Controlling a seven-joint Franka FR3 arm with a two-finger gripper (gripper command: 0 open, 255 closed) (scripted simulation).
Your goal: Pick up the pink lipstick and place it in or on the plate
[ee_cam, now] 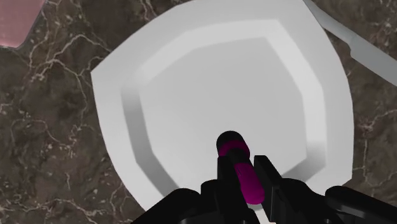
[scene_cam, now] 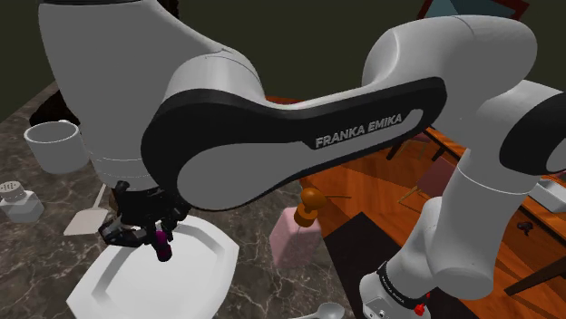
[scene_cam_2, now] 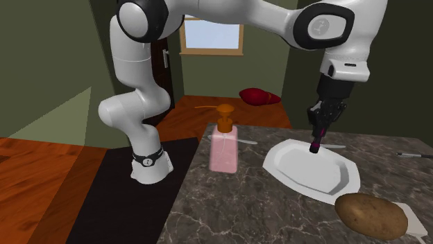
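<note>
Gripper [ee_cam: 247, 191] pinches lipstick [ee_cam: 242, 170] btwn 2 fingers [ee_cam: 271, 184]; over plate [ee_cam: 191, 76], prob. not touching.

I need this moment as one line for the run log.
phase: place | end effector: shut on lipstick | lipstick: over plate | contact with plate: unclear | next: probably lower, release

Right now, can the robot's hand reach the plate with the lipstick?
Probably yes. The hand hangs just above the plate, clasping the pink and black lipstick, and nothing lies between them.
</note>
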